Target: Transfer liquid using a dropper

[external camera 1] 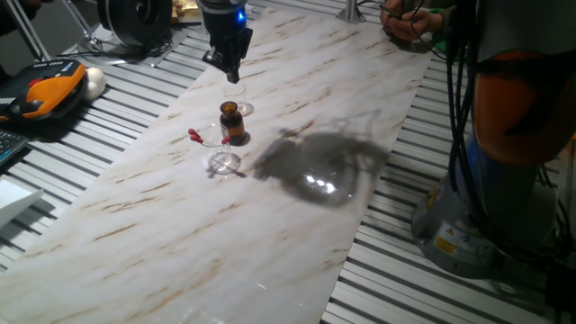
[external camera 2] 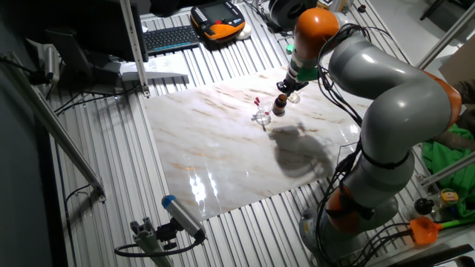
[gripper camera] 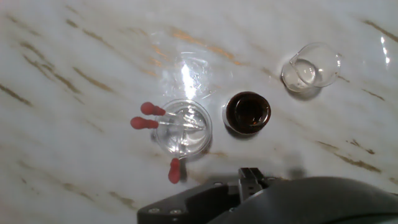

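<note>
While the dropper (gripper camera: 160, 123) lies below, the jaws hover shut (grip state unclear).

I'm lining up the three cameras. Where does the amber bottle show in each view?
One fixed view: amber bottle, upper centre, below the pincer.
Other fixed view: upper right of centre.
Hand view: centre, seen from above.
Shared landmark: glass dish beside it.

No text, label or number is legible anywhere.
</note>
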Available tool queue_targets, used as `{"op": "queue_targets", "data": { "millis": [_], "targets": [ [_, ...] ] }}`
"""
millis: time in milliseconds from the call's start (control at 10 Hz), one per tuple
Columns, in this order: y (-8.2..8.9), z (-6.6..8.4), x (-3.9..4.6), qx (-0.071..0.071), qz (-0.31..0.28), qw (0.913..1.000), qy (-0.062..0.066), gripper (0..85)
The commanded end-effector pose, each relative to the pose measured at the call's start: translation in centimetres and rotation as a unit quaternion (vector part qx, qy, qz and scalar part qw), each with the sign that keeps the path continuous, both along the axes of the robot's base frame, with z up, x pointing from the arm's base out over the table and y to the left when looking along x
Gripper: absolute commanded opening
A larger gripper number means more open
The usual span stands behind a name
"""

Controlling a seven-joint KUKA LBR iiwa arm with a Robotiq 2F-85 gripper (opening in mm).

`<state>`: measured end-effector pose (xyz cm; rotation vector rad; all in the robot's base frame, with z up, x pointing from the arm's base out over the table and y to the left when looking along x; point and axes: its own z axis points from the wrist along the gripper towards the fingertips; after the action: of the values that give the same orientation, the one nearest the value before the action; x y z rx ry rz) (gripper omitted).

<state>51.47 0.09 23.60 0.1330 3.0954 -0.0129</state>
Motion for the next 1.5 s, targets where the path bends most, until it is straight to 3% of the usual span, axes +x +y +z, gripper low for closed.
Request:
{"op": "queue_targets", "data": {
  "millis": [0, 100, 300, 400, 500, 600, 700, 800, 900, 1000, 1300, 1400],
  "targets": [
    [-0.03, -0.03, 0.01, 0.007, -0.001, 0.9999, 0.011, 0.0],
    [-0.03, -0.03, 0.01, 0.001, -0.003, 0.9999, 0.010, 0.0],
    [-0.03, -0.03, 0.01, -0.002, -0.011, 0.9995, 0.030, 0.0],
    [-0.03, -0.03, 0.01, -0.019, -0.019, 0.9986, 0.047, 17.0],
    [-0.03, -0.03, 0.01, -0.027, -0.034, 0.9977, 0.053, 34.0],
    [-0.03, -0.03, 0.01, -0.026, -0.052, 0.9968, 0.056, 51.0],
    [-0.03, -0.03, 0.01, -0.019, -0.065, 0.9962, 0.055, 51.0],
    [-0.03, -0.03, 0.01, -0.009, -0.078, 0.9956, 0.050, 68.0],
    [-0.03, -0.03, 0.01, -0.005, -0.085, 0.9955, 0.043, 68.0],
    [-0.03, -0.03, 0.01, -0.011, -0.084, 0.9957, 0.038, 68.0],
    [-0.03, -0.03, 0.01, -0.017, -0.068, 0.9967, 0.040, 68.0],
    [-0.03, -0.03, 0.01, -0.015, -0.041, 0.9982, 0.042, 51.0]
  ]
}}
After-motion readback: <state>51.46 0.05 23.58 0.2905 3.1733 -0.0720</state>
